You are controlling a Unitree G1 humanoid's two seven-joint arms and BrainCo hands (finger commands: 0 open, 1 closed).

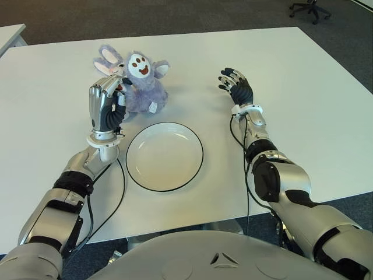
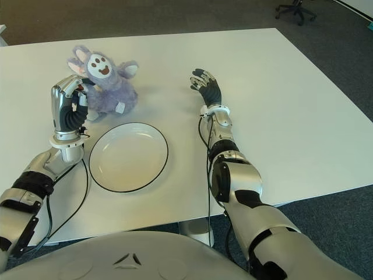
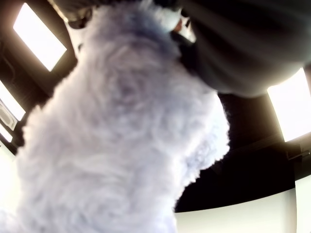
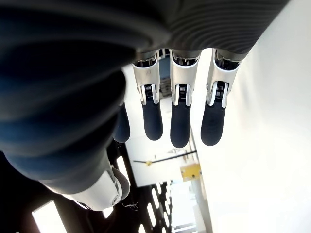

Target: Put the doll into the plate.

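White table [image 1: 303,87] fills the room's middle, grey carpet around it. On it the left hand [image 1: 106,107] stands upright with its fingers [image 1: 109,87] curled against the purple doll [image 1: 143,81], which sits on the table just beyond the plate [image 1: 165,156]. That plate lies beside the left wrist. Well off to the right, the right hand [image 1: 237,87] shows with fingers spread, holding nothing.

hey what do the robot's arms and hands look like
Both arms have silver-grey shells with black joints and thin black cables along the forearms. The left hand shows a silver metal back with black ribbed padding. The right hand is black with silver knuckle segments, above a white wrist ring.
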